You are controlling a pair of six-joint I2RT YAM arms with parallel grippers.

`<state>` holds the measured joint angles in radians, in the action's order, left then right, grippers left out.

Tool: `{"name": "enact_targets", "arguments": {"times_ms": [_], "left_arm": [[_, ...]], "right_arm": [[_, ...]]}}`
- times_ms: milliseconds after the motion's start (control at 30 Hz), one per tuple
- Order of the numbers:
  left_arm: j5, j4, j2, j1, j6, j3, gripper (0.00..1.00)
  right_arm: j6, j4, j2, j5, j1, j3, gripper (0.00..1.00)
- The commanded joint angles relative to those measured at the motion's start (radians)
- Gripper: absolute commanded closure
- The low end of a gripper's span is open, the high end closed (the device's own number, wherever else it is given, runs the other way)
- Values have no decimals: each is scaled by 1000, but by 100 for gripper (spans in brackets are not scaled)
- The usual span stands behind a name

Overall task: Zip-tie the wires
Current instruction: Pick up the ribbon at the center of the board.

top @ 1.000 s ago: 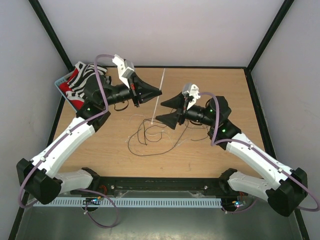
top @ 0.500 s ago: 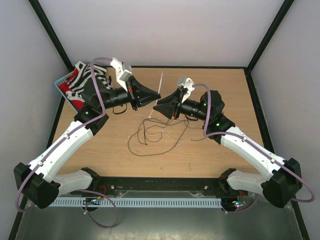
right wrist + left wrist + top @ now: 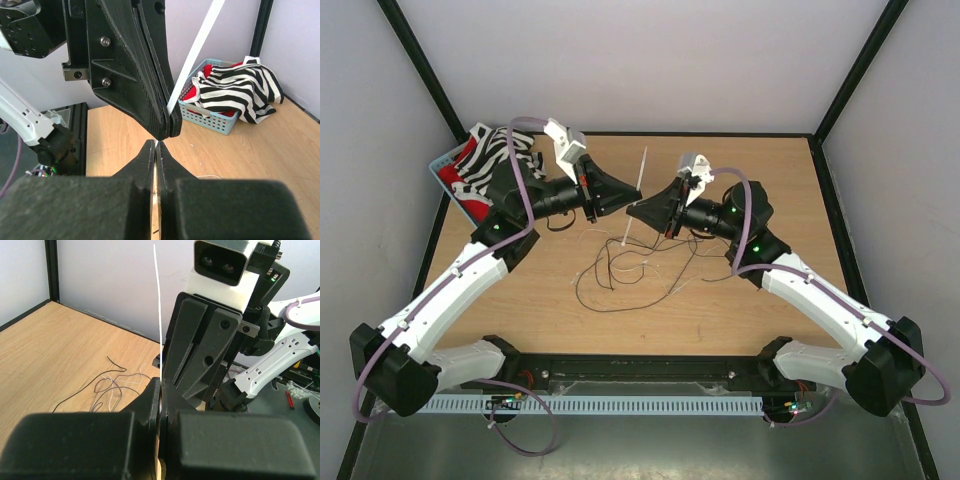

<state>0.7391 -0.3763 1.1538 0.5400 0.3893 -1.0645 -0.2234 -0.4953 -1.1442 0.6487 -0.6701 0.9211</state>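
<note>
A white zip tie (image 3: 642,170) stands nearly upright above the table, and my left gripper (image 3: 638,192) is shut on it near its middle. In the left wrist view the zip tie (image 3: 157,300) rises from between the left gripper (image 3: 161,385) tips. My right gripper (image 3: 630,212) meets the left one tip to tip and is shut on the same strap just below; a sliver of white shows at the right gripper (image 3: 156,144) tips. The zip tie (image 3: 197,55) slants up behind the left fingers (image 3: 145,75). The wires (image 3: 620,270), a loose dark and pale tangle, lie on the table beneath both grippers.
A blue basket (image 3: 445,165) holding striped black-and-white cloth (image 3: 490,160) and something red sits at the table's far left corner; the basket (image 3: 220,120) also shows in the right wrist view. Black frame posts stand at the back corners.
My right gripper swung left and up to the left gripper's tips and closed from wide open onto the zip tie. The left gripper shifted slightly and kept its hold.
</note>
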Motion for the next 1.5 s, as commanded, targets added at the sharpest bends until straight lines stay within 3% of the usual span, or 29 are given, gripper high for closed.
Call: {"name": "enact_targets", "arguments": {"times_ms": [0, 133, 167, 300, 333, 433, 567, 700, 800, 900, 1100, 1267, 1400, 1467], "left_arm": [[-15, -47, -4, 3, 18, 4, 100], [-49, -47, -11, -3, 51, 11, 89], [-54, -47, -14, -11, 65, 11, 80], [-62, -46, -39, -62, 166, 2, 9], [-64, -46, -49, -79, 199, 2, 2], [-111, -8, -88, -145, 336, 10, 1], [-129, 64, -107, -243, 689, 36, 1], [-77, 178, -108, -277, 891, 46, 1], [8, 358, -80, -281, 1013, 21, 1], [125, 366, -29, -288, 1108, 30, 1], [42, 311, -62, -281, 1300, 162, 1], [55, 278, -23, -235, 1329, 127, 1], [48, 267, 28, -178, 1347, 100, 6], [31, 258, 42, -144, 1348, 95, 14]], "right_arm": [[20, -47, 34, 10, -5, 12, 97], [72, -27, 46, -17, -3, 3, 100], [90, -26, 51, -22, -4, -1, 100], [217, -35, 75, -97, -5, -35, 100], [261, -44, 84, -125, -5, -50, 100], [393, -175, 123, -204, -4, -138, 100], [581, -373, 156, -254, -5, -249, 100], [723, -392, 154, -219, -6, -254, 100], [834, -393, 152, -172, -9, -253, 100], [922, -361, 160, -149, -16, -246, 100], [1110, -246, 184, -153, -110, -241, 100], [1229, -211, 160, -152, -185, -245, 100], [1264, -199, 141, -148, -222, -246, 100], [1265, -201, 132, -148, -227, -246, 100]]}}
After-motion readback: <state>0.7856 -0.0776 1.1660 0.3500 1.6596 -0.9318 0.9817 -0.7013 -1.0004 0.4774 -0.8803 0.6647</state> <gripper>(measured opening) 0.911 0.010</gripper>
